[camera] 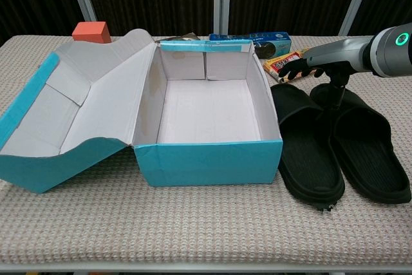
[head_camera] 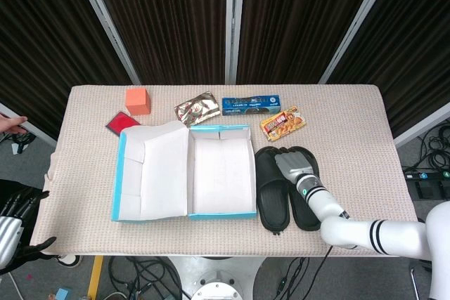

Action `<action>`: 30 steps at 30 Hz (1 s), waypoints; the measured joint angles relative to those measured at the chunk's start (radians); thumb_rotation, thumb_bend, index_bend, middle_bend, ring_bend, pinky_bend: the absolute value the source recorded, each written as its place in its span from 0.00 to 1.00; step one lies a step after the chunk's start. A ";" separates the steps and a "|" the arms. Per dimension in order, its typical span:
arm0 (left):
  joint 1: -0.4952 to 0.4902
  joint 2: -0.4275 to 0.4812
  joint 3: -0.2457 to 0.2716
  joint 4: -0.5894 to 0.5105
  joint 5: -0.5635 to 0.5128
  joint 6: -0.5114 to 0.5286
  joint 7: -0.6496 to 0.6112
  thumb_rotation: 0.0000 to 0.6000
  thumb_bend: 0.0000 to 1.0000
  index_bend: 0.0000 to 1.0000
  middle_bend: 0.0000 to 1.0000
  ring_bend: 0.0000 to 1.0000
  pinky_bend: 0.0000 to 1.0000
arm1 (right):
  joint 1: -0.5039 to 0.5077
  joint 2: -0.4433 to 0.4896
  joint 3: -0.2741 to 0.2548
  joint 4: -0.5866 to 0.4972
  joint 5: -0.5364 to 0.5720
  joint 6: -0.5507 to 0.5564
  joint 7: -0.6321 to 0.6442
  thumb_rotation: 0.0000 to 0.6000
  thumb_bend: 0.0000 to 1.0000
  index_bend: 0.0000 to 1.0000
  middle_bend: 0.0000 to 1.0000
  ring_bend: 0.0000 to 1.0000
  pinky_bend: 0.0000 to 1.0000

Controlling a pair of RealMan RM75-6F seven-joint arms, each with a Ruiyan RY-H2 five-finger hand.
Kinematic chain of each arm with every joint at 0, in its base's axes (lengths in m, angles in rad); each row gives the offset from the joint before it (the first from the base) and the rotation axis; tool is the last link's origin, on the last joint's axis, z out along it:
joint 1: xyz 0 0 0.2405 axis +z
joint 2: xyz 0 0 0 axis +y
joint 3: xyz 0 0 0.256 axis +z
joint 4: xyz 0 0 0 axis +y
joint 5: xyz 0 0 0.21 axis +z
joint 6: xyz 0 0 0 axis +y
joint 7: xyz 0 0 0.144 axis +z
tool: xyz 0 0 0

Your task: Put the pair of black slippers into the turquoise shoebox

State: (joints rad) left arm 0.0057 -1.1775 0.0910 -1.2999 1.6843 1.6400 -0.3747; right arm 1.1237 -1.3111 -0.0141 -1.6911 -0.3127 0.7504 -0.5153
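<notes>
The turquoise shoebox (head_camera: 211, 173) is positioned at the centre of the tabletop (head_camera: 351, 124), with its lid folded open toward the left of the frame. The pair of black slippers (camera: 338, 140) is laid side by side directly right of the box, soles down, toes toward the upper frame. The right robot hand (head_camera: 294, 164) is held over the toe ends of the slippers, palm down, fingers extended; in the chest view the thumb is lowered between the two slippers, and nothing is seen to be grasped. The left robot hand (head_camera: 10, 219) is located at the lower left edge, off the tabletop, fingers spread and released.
</notes>
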 measured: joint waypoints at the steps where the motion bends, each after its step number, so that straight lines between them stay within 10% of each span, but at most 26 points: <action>1: 0.001 -0.002 0.000 0.004 0.000 0.000 -0.003 1.00 0.00 0.13 0.19 0.03 0.10 | 0.005 -0.004 -0.002 0.003 0.008 0.002 -0.004 1.00 0.09 0.00 0.07 0.00 0.09; 30: 0.018 -0.006 0.000 0.042 -0.006 0.017 -0.071 1.00 0.00 0.13 0.19 0.04 0.10 | 0.152 -0.098 -0.056 0.086 0.250 0.027 -0.162 1.00 0.09 0.07 0.14 0.00 0.09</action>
State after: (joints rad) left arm 0.0232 -1.1830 0.0912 -1.2581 1.6779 1.6566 -0.4459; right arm 1.2759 -1.4095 -0.0701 -1.6049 -0.0624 0.7775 -0.6770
